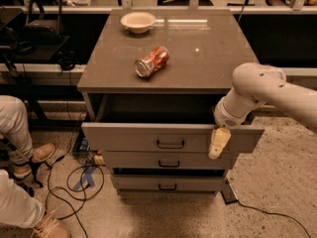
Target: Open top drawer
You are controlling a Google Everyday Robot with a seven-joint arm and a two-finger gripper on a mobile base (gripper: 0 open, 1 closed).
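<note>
The top drawer (148, 137) is the widest grey-beige front of the cabinet, with a small black loop handle (170, 144) at its centre. It stands pulled out from under the cabinet top, and its dark inside (153, 108) shows. My gripper (218, 142) hangs at the right part of the drawer's front, right of the handle, over the top edge of the front panel. The white arm (257, 95) reaches in from the right.
Two narrower drawers (168, 161) (167, 185) sit shut below. On the cabinet top lie a tipped red can (151, 61) and a white bowl (138, 21). A person's legs (17, 133) and floor cables (74, 177) are at the left.
</note>
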